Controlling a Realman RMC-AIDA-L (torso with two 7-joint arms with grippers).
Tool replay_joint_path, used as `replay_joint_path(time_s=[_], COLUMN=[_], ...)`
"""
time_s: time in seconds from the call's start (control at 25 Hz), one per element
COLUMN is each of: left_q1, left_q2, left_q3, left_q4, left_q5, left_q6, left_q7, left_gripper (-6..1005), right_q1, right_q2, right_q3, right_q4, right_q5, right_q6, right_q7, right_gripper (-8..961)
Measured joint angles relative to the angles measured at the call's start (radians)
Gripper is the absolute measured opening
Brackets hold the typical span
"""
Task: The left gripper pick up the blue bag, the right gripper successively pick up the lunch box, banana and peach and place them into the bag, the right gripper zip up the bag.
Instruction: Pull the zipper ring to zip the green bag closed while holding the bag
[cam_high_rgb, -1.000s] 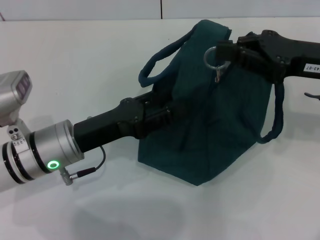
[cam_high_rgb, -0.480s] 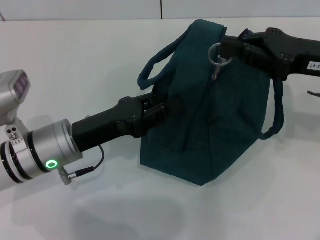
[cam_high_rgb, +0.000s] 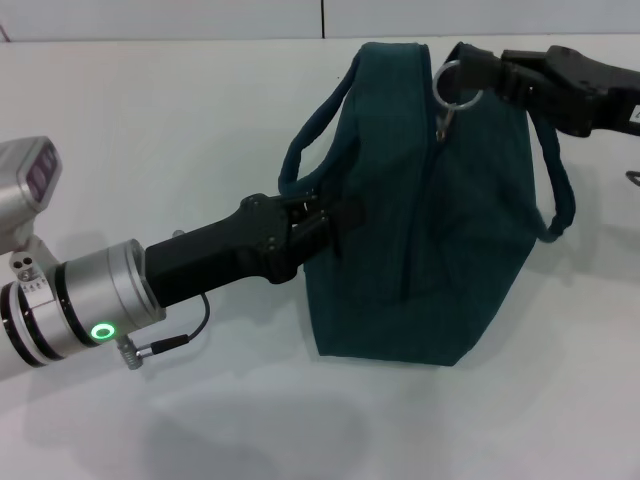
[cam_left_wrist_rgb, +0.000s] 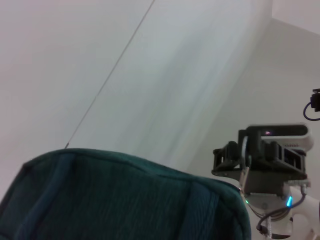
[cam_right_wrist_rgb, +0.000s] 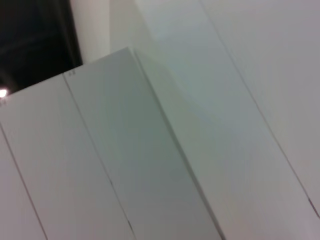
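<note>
Lower left of the head view: the left gripper (cam_high_rgb: 335, 215) is reaching toward frame centre and pinching the near side of the blue bag (cam_high_rgb: 420, 230), its fingers closed on the fabric just below a loop handle (cam_high_rgb: 310, 140). The bag is standing upright on the white table (cam_high_rgb: 150, 120) in the centre-right of the frame. Upper right: the right gripper (cam_high_rgb: 478, 78) is clamping the metal ring pull (cam_high_rgb: 452, 85) at the top of the bag, and the zipper line (cam_high_rgb: 425, 200) is running down the facing panel. No lunch box, banana or peach is showing, so they are judged to be inside already, with zipping as the step in hand. To do it well, the left gripper is best kept bracing the fabric taut while the right one is drawing the ring along the track, not across it; a sideways pull is likely to tip the bag or jam the slider.
</note>
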Motion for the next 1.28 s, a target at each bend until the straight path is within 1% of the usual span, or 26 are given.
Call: replay_joint_path(time_s=[0.04,0.24,0.8,1.08,1.28], left_q1=[0.000,-0.007,-0.011,-0.011,-0.011], left_q2=[0.000,0.000,-0.001,-0.003,-0.004], left_q3=[0.001,0.010,0.052,0.065,0.074], left_q4=[0.000,0.002,0.001,0.001,0.001], left_q5=[0.001,0.003,0.002,0.001,0.001], left_q6=[0.001,0.004,0.006,0.006,0.008], left_q7=[0.001,0.001,0.003,0.003,0.020], left_gripper=[196,47,46,46,46], right_q1=[0.000,-0.002,0.005,0.010,0.010], right_q2=[-0.001,-0.006,-0.012,-0.027,-0.028], right_q3=[0.005,0.025,0.029,0.030,0.030], right_q4=[0.003,0.030,0.052,0.052,0.053], right_q5=[0.000,0.001,0.012,0.012,0.010], right_q6=[0.000,0.001,0.010,0.053,0.077], right_q7=[0.008,0.046,0.107,0.231,0.270], right_gripper=[4,4,3,3,3])
